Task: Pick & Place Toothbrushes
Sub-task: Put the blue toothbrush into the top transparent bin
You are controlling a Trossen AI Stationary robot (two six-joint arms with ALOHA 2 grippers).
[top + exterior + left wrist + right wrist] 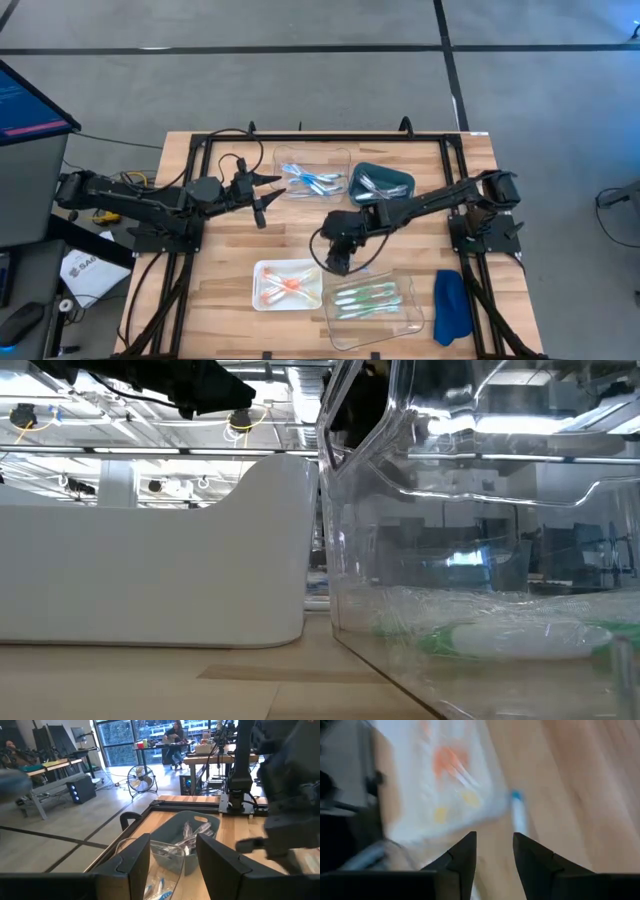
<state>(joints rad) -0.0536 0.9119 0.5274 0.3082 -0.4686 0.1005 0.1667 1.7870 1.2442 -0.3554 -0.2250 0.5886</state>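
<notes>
Toothbrushes lie sorted in trays: light blue ones (312, 181) in a clear tray at the far side, white-grey ones (380, 181) in a dark teal tray, orange ones (285, 286) in a white tray, green ones (366, 297) in a clear near tray. My right gripper (338, 264) hovers between the two near trays, slanting down, open (495, 851). Just past its fingertips a white toothbrush with a blue tip (519, 815) lies on the wood beside the white tray (420, 795). My left gripper (262, 203) waits level and open (173, 857) left of the far trays.
A blue cloth (450, 305) lies at the near right. A black frame (330, 138) borders the table. In the low view the white tray's wall (150, 560) and the clear tray (480, 560) stand close together. Bare wood shows at the table's middle (290, 230).
</notes>
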